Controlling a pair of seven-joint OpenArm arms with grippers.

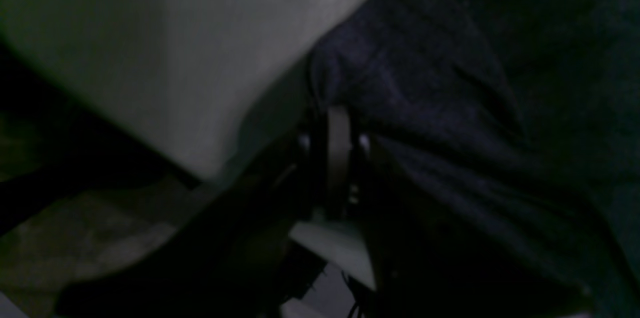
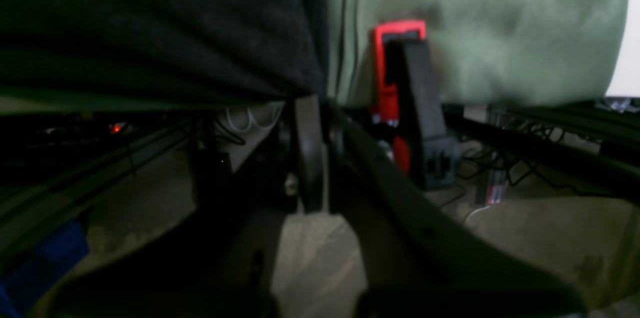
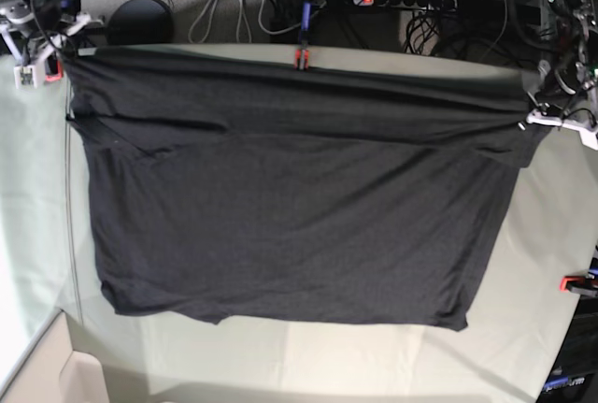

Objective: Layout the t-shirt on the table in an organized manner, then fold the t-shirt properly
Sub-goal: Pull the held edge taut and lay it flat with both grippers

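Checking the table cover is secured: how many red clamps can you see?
3 in the base view: one clamp at the table's far edge, middle; another clamp at its right edge; a third at its far left corner, partly behind the gripper. The t-shirt may hide others.

The dark t-shirt [image 3: 280, 216] lies spread across the pale grey-green table [image 3: 523, 328].

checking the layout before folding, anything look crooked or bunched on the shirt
The t-shirt lies mostly flat on the table, but its far edge is pulled taut between both end effectors, and the near hem sits slightly askew, lower on the base view's right.
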